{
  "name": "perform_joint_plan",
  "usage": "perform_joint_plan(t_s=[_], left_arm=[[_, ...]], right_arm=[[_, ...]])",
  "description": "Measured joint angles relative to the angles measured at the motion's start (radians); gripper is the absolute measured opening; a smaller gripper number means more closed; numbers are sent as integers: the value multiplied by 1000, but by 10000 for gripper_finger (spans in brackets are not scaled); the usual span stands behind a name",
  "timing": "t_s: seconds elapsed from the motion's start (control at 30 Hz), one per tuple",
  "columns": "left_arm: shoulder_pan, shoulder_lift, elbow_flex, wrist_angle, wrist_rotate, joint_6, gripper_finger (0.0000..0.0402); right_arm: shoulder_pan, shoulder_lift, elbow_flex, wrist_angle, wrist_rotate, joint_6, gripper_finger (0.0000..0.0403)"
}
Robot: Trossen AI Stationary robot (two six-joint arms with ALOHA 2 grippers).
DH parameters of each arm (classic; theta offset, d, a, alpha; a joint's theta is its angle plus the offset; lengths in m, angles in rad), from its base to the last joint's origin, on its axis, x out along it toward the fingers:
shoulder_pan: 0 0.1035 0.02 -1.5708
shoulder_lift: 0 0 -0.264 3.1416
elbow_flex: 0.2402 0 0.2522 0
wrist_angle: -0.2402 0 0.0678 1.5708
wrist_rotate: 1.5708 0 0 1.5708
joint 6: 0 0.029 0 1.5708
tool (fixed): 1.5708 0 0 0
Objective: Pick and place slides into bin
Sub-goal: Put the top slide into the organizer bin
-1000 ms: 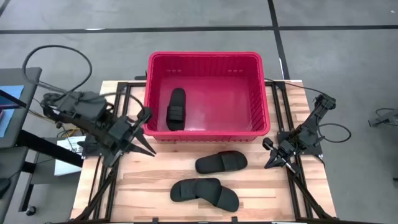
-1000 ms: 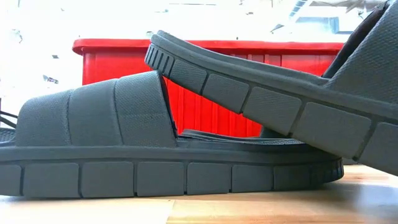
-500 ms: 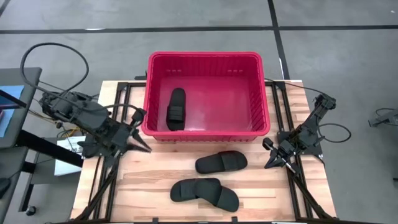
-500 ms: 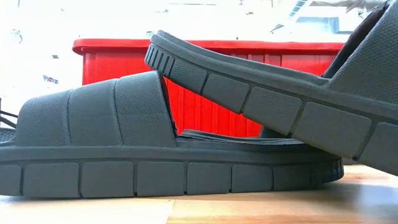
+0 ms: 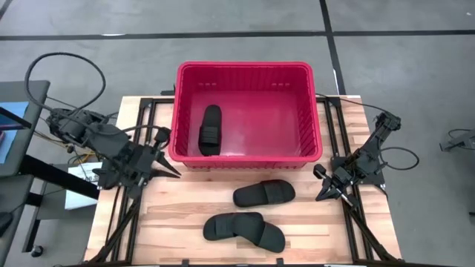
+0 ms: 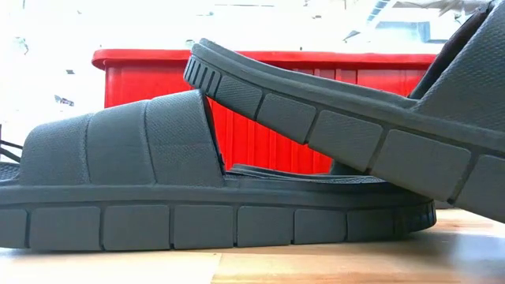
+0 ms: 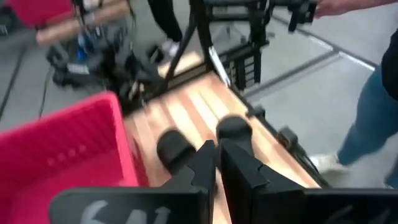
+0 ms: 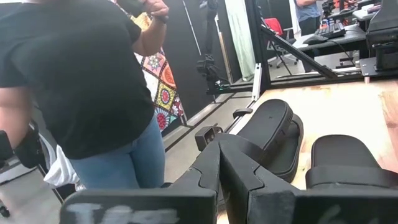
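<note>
Retreat by the clenched, empty left claw from the red bin leaves three sandals still waiting.

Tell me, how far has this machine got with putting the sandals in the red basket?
One slide already lies inside the bin. Nothing is in hand: the left gripper sits shut by the bin's near left corner, and the right gripper waits shut at the table's right edge. Three are left: a single slide and an overlapping pair on the table.
</note>
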Motion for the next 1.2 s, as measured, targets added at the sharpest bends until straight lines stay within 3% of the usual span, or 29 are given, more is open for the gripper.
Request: perform_joint_plan(t_s=[0.4, 0.6, 0.83, 1.0, 1.2], left_arm=[[52, -286, -679, 974, 86, -76, 15], [58, -329, -859, 1324, 85, -103, 15], [58, -319, -870, 1372, -7, -100, 15], [58, -319, -870, 1384, -117, -75, 15], [58, -320, -870, 1390, -127, -51, 15]], right_arm=[[0, 0, 0, 1, 16, -1, 0], [0, 0, 0, 13, 57, -51, 0], [0, 0, 0, 13, 55, -50, 0], [0, 0, 0, 63, 55, 126, 0], [0, 0, 0, 138, 58, 189, 0]])
